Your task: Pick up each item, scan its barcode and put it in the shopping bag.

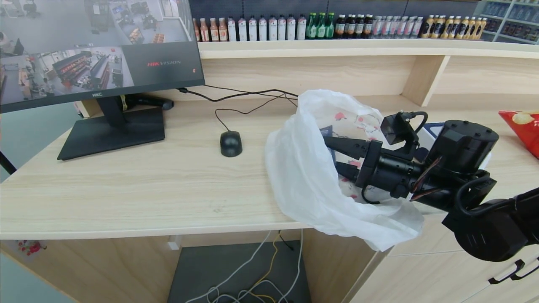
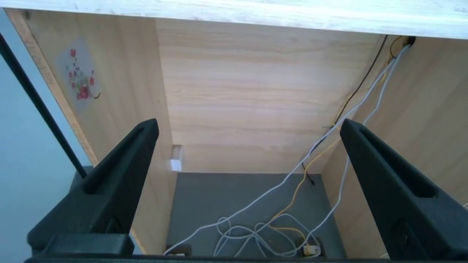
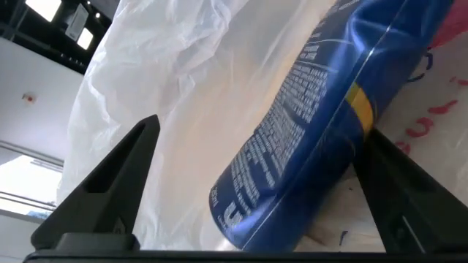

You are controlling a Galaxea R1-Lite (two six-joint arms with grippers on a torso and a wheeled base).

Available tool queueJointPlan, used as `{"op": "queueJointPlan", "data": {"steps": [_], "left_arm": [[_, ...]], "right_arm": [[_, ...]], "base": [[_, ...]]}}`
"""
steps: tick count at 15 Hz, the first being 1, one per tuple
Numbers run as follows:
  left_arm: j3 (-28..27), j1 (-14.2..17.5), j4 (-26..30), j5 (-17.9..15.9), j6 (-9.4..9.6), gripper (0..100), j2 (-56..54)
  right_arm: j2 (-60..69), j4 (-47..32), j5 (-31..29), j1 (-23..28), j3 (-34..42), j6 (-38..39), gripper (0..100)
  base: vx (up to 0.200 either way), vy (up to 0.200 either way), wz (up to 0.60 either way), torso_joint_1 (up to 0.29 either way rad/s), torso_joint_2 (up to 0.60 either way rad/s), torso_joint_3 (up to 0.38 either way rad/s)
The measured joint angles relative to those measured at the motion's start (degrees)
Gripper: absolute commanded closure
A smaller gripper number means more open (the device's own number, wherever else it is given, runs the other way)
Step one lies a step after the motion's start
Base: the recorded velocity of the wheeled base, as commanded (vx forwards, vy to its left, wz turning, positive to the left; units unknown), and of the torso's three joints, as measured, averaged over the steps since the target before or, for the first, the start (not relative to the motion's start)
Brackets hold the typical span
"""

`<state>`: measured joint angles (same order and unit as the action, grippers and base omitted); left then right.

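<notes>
The right arm point(image 1: 463, 168) sits closest, coming in low from the right edge of the head view. Its hand point(image 1: 331, 153) pokes into the open mouth of the shopping bag point(image 1: 303, 168).

The long pale wooden surface point(image 1: 147, 189) carries everything. At its far left stands a large monitor point(image 1: 84, 42) on a flat black base. A raised ledge runs along the back, and behind it a row of bottles point(image 1: 337, 26) lines a shelf.

The shopping bag is thin white plastic with small red prints. It is slumped on its side near the front edge of the surface, and its lower folds spill over that edge.

Inside the bag lies a blue packet point(image 3: 314, 131), glossy and covered in white print, resting against the bag's wall. The right hand's fingers point(image 3: 110, 190) are spread wide with the packet between them. One finger is well clear of the packet and the other is just beside it, so the hand is not clamped on it.

A red crisp bag point(image 1: 524, 128) lies at the right edge of the surface, well apart from the shopping bag. A black mouse point(image 1: 230, 143) rests between the monitor base and the bag, its thin cord running back toward the ledge.

The left hand point(image 2: 248, 131) is below the surface with its fingers wide apart and nothing between them, facing a wooden recess where white and yellow cables point(image 2: 263, 234) coil on the floor.
</notes>
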<state>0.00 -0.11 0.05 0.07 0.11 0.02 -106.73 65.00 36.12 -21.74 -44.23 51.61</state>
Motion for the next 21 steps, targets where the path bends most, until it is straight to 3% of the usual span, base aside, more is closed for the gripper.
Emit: {"op": "queueJointPlan", "data": {"steps": [21], "left_arm": [[0.0, 0.0, 0.0, 0.0, -0.01, 0, 0.0]], "right_arm": [[10.8, 1.9, -0.1, 3.0, -2.0, -1.9, 0]], "base": [[0.000, 0.000, 0.00, 0.000, 0.00, 0.000]]}}
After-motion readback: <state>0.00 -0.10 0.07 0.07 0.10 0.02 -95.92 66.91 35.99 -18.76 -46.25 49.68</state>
